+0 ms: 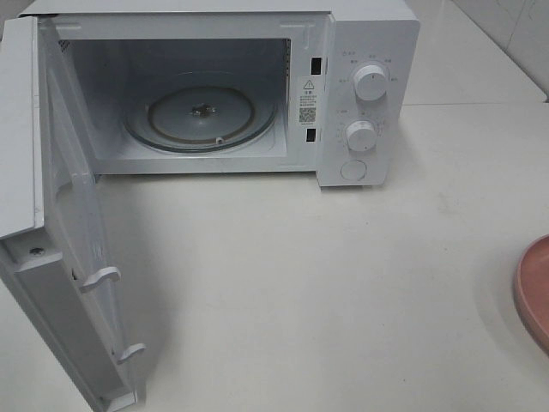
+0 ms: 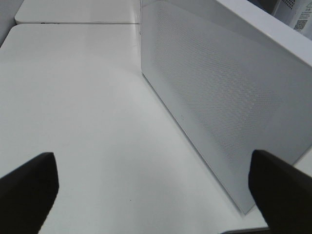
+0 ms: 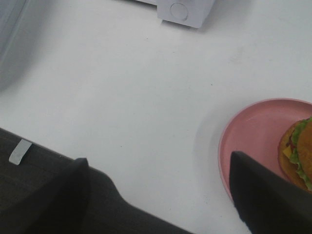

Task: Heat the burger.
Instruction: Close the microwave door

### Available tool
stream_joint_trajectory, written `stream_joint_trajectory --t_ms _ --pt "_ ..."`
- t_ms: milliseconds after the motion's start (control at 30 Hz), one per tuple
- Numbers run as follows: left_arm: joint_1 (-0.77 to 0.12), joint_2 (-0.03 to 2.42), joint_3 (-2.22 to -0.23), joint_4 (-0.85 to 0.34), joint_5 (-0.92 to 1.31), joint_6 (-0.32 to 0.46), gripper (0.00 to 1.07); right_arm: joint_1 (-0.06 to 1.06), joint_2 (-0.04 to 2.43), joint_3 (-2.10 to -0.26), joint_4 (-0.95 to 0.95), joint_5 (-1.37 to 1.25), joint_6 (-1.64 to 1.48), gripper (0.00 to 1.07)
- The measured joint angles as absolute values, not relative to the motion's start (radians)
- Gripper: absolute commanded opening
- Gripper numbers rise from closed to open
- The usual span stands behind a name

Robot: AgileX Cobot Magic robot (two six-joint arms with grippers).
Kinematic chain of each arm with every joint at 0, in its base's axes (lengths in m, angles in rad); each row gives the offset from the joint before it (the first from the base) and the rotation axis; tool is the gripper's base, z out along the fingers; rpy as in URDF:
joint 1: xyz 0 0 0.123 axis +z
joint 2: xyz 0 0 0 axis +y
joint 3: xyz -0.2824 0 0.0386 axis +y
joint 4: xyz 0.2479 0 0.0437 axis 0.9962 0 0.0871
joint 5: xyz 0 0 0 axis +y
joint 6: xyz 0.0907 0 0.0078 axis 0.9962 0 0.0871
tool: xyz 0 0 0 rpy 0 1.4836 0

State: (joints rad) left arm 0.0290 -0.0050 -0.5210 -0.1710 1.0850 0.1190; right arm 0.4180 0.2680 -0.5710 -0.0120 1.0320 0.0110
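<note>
Door (image 1: 73, 249) of the microwave (image 1: 364, 51) hangs wide open at left, turntable (image 1: 202, 116) bare. Left end effector (image 2: 153, 187) is spread apart, empty, beside the door. Right end effector (image 3: 158, 195), also apart, hovers near the burger (image 3: 297, 156) on the plate (image 3: 253, 141) at the tabletop's (image 1: 326, 292) far right. Risk, I judge: a poor grip could topple the tall burger.

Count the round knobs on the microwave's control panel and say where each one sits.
2. The upper knob sits near the top of the microwave's control panel; the lower knob sits below it. Under both is a round door button, not a knob. None appear hidden.
</note>
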Motion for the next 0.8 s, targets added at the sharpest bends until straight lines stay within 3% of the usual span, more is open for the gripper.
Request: stream_joint_trajectory --t_ms 467,800 --pt "0.029 -0.005 -0.521 -0.171 1.085 0.119 0.98 0.233 0.042 -0.504 -0.012 1.009 0.000 0.76" --pt "0.029 -0.005 -0.521 -0.171 1.085 0.119 0.98 0.170 -0.004 -0.504 -0.012 1.010 0.000 0.76"
